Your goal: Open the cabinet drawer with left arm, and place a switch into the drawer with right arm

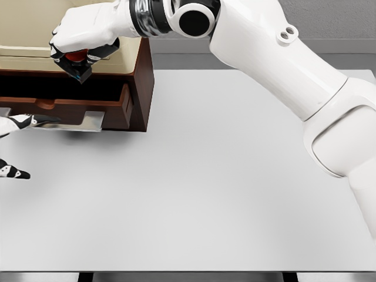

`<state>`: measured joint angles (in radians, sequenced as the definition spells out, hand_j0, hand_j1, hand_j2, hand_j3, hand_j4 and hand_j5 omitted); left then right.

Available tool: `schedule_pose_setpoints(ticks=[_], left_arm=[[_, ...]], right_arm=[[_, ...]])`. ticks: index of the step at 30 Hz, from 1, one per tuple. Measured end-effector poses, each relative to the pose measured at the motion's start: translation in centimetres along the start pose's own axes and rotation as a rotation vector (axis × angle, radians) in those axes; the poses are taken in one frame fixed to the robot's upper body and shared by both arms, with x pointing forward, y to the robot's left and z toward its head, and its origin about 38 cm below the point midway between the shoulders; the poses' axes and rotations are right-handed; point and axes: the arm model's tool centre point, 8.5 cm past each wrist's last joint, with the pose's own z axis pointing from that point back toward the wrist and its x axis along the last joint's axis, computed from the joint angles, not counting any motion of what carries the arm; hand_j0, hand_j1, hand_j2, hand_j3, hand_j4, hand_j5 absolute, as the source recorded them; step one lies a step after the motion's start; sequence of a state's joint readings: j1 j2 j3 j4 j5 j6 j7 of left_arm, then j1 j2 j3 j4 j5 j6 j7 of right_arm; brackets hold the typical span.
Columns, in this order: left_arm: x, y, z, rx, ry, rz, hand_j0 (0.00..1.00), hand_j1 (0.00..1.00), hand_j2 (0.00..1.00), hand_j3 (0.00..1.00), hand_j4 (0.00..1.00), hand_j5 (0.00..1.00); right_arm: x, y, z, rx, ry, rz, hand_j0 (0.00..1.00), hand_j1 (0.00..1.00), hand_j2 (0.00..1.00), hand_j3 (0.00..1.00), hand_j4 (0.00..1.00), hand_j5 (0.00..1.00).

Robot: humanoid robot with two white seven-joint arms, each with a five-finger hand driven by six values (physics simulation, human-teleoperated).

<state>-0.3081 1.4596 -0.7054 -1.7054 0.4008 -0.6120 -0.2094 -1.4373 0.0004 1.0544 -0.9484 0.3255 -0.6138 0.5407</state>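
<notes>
R hand (79,44) gripping switch (77,63) above open drawer (88,103); L hand (14,126) fingers spread.

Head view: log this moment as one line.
drawer: open | right hand: holds switch above drawer | left hand: at handle

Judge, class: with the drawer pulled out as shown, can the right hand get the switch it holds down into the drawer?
Probably yes. The right hand holds the switch above the open drawer, with nothing visible between them. The left hand sits at the drawer's front handle, clear of the opening.
</notes>
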Motion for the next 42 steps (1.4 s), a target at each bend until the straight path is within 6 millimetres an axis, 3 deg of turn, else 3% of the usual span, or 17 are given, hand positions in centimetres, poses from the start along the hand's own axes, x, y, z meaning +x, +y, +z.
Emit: schedule_pose_setpoints(ticks=[8,19,42], left_arm=[[-0.6,-0.8,-0.4,0.007,-0.002,0.027,1.00,1.00,1.00,1.00,1.00,1.00],[-0.3,-1.2,0.6,-0.030,0.018,0.042,1.00,1.00,1.00,1.00,1.00,1.00],[0.9,1.1,3.4,-0.082,0.101,-0.038,1.00,1.00,1.00,1.00,1.00,1.00]], right_arm=[[0.1,0.1,0.0,0.004,-0.001,0.002,0.35,0.35,0.35,0.35,0.35,0.35],[-0.2,0.0,0.1,0.006,0.007,-0.001,0.36,0.36,0.36,0.36,0.36,0.36],[-0.3,0.1,0.1,0.009,0.008,-0.002,0.36,0.36,0.36,0.36,0.36,0.36]])
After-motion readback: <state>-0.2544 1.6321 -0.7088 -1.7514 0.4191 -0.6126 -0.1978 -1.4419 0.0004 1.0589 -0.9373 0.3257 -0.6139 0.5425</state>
